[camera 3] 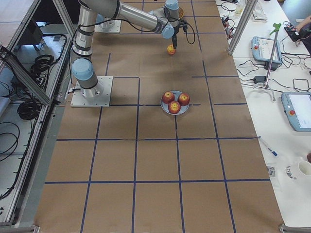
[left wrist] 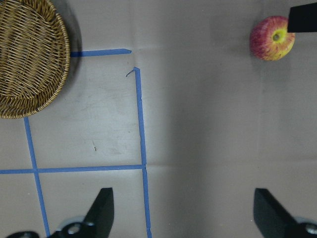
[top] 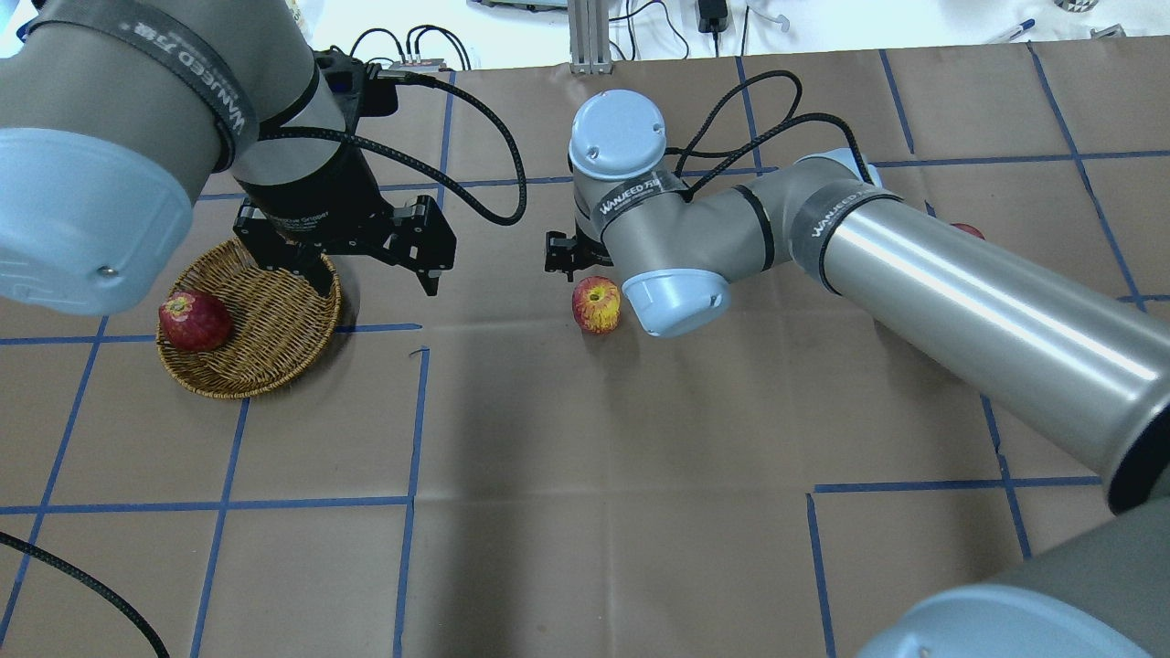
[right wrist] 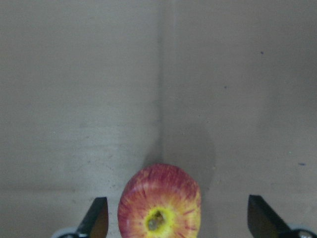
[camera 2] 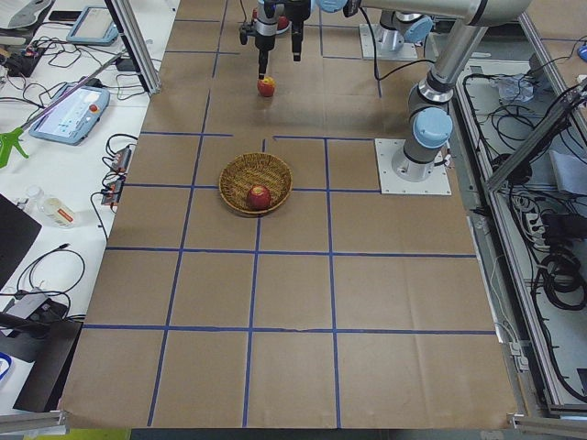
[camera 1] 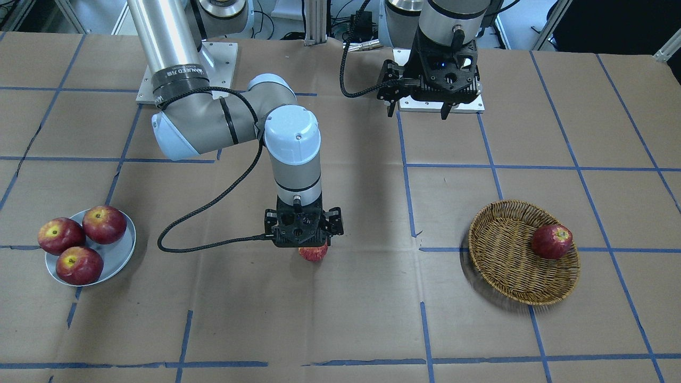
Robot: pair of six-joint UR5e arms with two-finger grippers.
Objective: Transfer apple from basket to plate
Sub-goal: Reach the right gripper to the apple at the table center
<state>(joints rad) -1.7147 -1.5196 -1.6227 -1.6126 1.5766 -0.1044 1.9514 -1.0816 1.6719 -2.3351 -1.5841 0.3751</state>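
Apple [right wrist: 159,206], the streaky one, rests on the worktop [camera 1: 340,319] about midway between its two ends, a little toward the far edge. Your right gripper [right wrist: 177,213] hangs over it, fingers spread wide, one on either side with a gap at each; it pinches nothing. The left gripper [left wrist: 182,198] hovers well back from the basket [camera 1: 497,260], equally spread, with only paper under it.

The front-facing view gives you what the overhead view loses behind the right arm [top: 960,302]: the plate [camera 1: 121,254] toward the robot's-right end, carrying three dark-red apples [camera 1: 104,224], its bare patch facing the basket. In that view the gripper body covers most of the apple; the right wrist view shows the gaps.

A darker apple [camera 1: 552,241] lies in the basket, toward the robot's-left end. Between the apple and the plate lies open brown paper, with a cable loop [camera 1: 159,242] hanging over it.
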